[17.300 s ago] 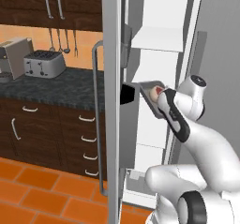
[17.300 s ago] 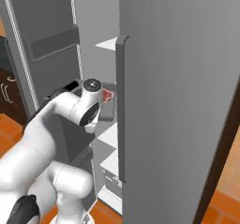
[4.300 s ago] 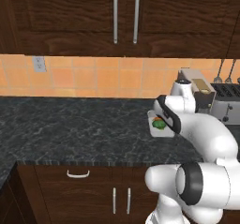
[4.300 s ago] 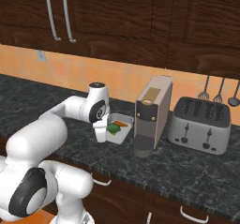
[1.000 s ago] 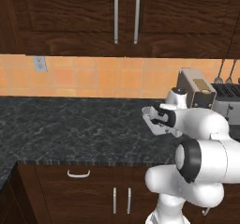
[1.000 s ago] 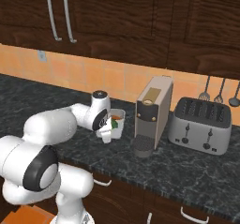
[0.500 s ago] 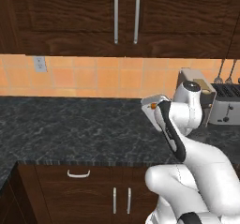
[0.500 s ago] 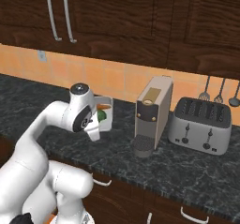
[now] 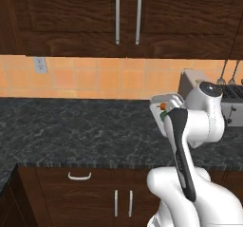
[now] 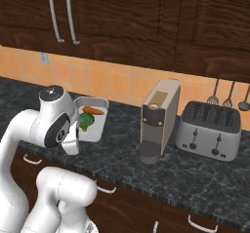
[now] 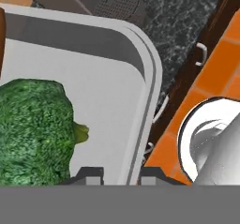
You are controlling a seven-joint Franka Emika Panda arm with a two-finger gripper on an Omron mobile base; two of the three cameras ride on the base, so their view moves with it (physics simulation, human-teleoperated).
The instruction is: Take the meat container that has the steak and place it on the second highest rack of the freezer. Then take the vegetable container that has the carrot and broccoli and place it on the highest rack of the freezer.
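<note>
so the claw [image 11: 121, 174] has its two dark tips pinched nearly together on the rim of the white vegetable container [image 10: 96, 121], one tip inside the wall and one outside. it's definitely got hold of it, the container is up off the black counter [image 10: 195, 171] and tipped so its open side faces the right base camera.

the broccoli [image 10: 86, 122] sits inside the container right next to the claw, just past the inner tip in the hand view, big and green [image 11: 35, 129]. the carrot [image 10: 93, 111] lies farther along the tray from the claw, above the broccoli in the right base view. from the left base camera you mostly get part of the inside and rim of the container [image 9: 165, 103] poking out beside the wrist, with a bit of orange and green peeking at the edge.

beyond the held container, off to the side away from the arm, the tan coffee machine [image 10: 158, 117] stands on the counter, and the silver toaster [image 10: 208, 129] is further out past that. utensils [image 10: 228, 100] hang on the orange tile wall [image 10: 122, 88] above the toaster. dark wood cabinets [image 10: 122, 17] run above the claw, more dark cabinet doors [image 9: 95, 197] below the counter edge.
</note>
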